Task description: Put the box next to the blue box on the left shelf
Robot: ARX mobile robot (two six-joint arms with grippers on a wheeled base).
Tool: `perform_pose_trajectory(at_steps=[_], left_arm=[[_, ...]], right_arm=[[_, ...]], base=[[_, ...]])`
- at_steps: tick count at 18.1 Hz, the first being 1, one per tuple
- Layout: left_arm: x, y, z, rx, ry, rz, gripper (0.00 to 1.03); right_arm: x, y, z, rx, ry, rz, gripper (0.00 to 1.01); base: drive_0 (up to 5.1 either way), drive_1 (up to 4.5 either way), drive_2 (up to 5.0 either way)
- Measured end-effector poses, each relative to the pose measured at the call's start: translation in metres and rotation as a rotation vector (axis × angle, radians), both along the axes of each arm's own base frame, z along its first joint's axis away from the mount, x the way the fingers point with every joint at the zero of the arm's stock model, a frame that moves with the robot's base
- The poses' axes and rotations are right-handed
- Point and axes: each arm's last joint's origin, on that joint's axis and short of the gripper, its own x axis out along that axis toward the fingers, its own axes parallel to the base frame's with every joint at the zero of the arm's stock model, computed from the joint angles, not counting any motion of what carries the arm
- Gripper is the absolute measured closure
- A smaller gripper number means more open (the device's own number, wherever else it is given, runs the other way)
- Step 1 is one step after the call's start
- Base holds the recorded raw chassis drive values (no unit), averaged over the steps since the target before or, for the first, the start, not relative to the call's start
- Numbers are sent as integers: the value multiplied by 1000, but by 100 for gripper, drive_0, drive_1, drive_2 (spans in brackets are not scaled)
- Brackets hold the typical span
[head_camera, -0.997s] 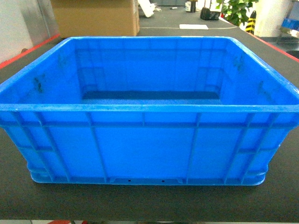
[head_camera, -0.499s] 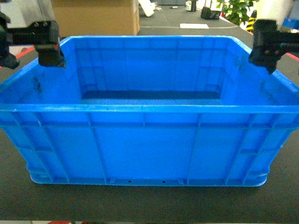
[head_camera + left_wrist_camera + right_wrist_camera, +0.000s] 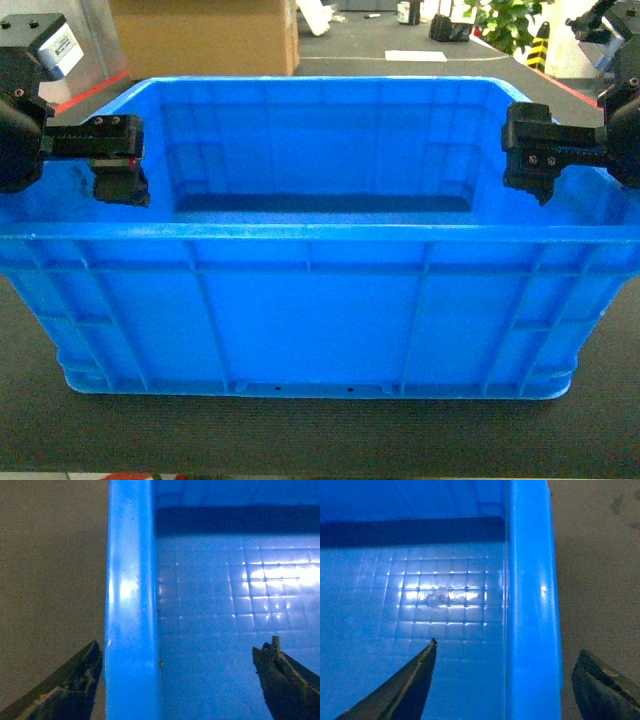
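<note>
Both claws have dropped lower and come inward since half a second ago, and now you've got the left claw (image 3: 177, 680) spread wide astride the left rim of the box (image 3: 310, 300), one finger outside, one over the floor. Right claw (image 3: 507, 685) mirrors it, spread across the right rim. Neither is pinching yet. Box sits square on the dark table (image 3: 320, 435) right in front of you, long axis running left to right, each arm on its own short wall. Straight down, then close, looks like your move. Left shelf isn't in view
</note>
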Motion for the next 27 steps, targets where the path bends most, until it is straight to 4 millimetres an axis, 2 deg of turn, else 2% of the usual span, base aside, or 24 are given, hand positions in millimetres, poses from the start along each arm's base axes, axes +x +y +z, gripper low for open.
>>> perform_pose_trajectory(at_steps=[6,7,10,12,16,18,19,23,27], left_arm=[[0,6,0,32,6,51,75],[1,7,2,33,-4,53,81],[-6,5,3,39,-49,62,83],[-14,1,11,38,-125,64,83],[-37,-5,70,-4,-409,94,83],[-50,-6,86,-12,-501,109,83],[-55,-7,87,-16,-514,116,83],[-60,-6,69,-6,-453,126,84],[-65,-5,79,-5,-497,129,84]], right_arm=[[-2,0,-1,-38,20,-10,75],[-2,0,0,-46,14,-7,79],[-11,3,-1,-44,-39,-7,80],[-19,3,7,-32,-112,-15,80],[-35,0,67,-9,-387,-47,81],[-46,-1,87,-3,-467,-47,81],[-51,-1,90,-7,-478,-45,81],[-56,0,74,-23,-421,-37,81],[-58,0,77,-15,-442,-37,81]], base=[[0,0,0],[0,0,0],[0,0,0],[0,0,0],[0,0,0],[0,0,0],[0,0,0],[0,0,0],[0,0,0]])
